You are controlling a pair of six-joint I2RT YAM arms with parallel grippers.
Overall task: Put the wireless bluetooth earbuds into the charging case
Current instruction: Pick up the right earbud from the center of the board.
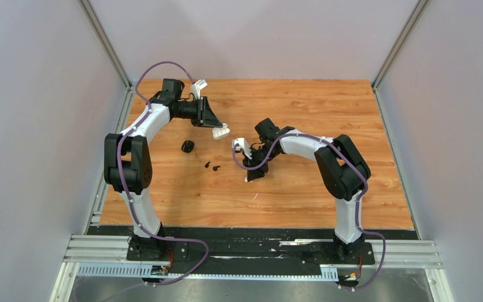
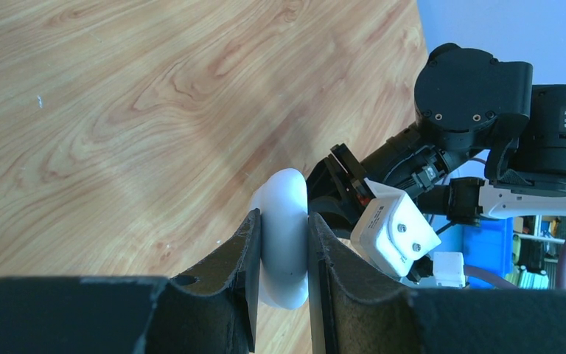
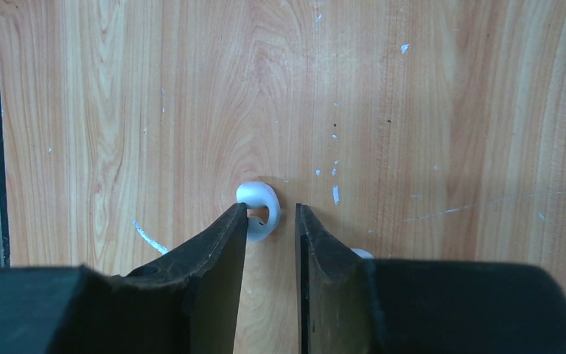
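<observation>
On the wood-grain tabletop point(image 1: 327, 113) and in the 2 tools there are 4 earbuds and 2 cases.

The 2 tiny glossy black earbuds point(image 1: 207, 165) point(image 1: 216, 168) lie side by side near the middle of the tabletop, clear of both tools. Just behind them and to the left rests 1 small black rounded case point(image 1: 187, 146).

The other case, 1 smooth white rounded plastic charging case point(image 2: 284, 243), is held off the tabletop. It is clamped edge-on between the 2 black fingers of the left tool point(image 2: 284, 220), which is closed on it. Its rounded end pokes out beyond the fingertips. Whether its lid is up cannot be told.

The right tool point(image 3: 271, 214) points down at the tabletop with its jaws parted and nothing gripped. In its wrist view, 1 small white ring-shaped earbud point(image 3: 259, 200) lies at the tip of the finger on the left of the picture. It sits partly within the gap, touching or almost touching that finger. The other white earbud point(image 3: 361, 254) shows only as a sliver against the outer side of the opposite finger, mostly hidden.

Seen from above, the right tool sits just right of the black earbuds, near the left tool and its white case.
</observation>
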